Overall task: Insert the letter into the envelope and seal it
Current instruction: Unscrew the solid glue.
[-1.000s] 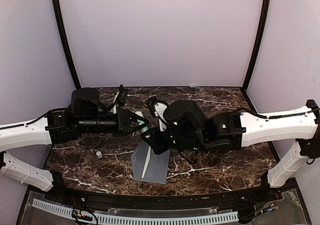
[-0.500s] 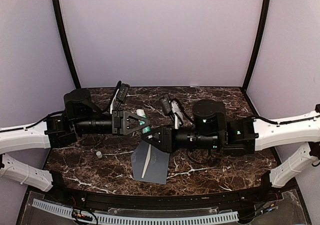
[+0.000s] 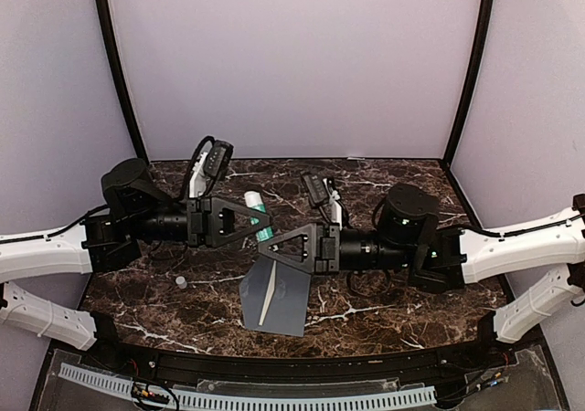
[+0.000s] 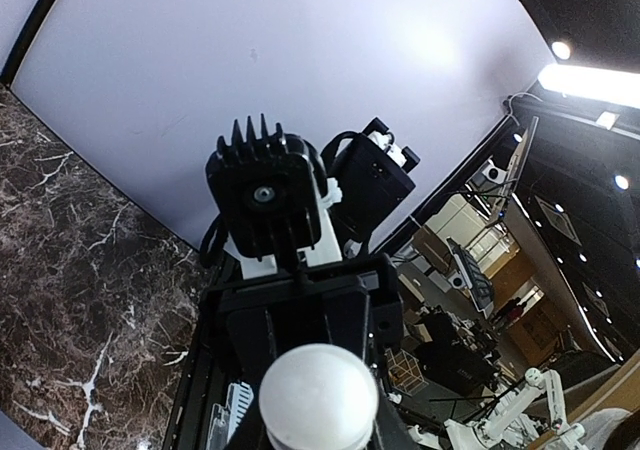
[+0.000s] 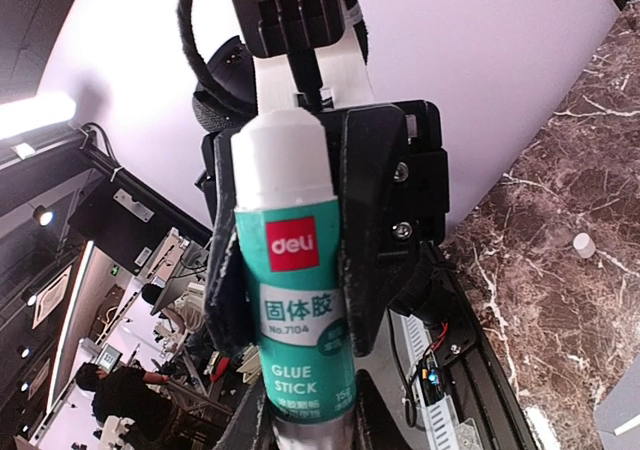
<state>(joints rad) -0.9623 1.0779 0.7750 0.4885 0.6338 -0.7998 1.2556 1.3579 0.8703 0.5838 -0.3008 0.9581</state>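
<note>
- Dark, white-veined marble tabletop (image 3: 393, 315); flat grey-blue paper envelope (image 3: 288, 306) lies there, cream letter (image 3: 268, 300) sliver showing.
- Cylindrical green-white glue stick (image 5: 290, 300) pinched by the left gripper (image 3: 256, 221); right gripper (image 3: 271, 249) holds it too.

One envelope (image 3: 291, 309), one letter (image 3: 268, 303), one glue stick (image 5: 295, 300), perhaps one cap (image 3: 181, 282)

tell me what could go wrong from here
The glue stick is held in mid-air by the left gripper and the right gripper; a misjudged handover could drop it. A cream strip of the letter shows on the envelope, so glue might smear it.
</note>
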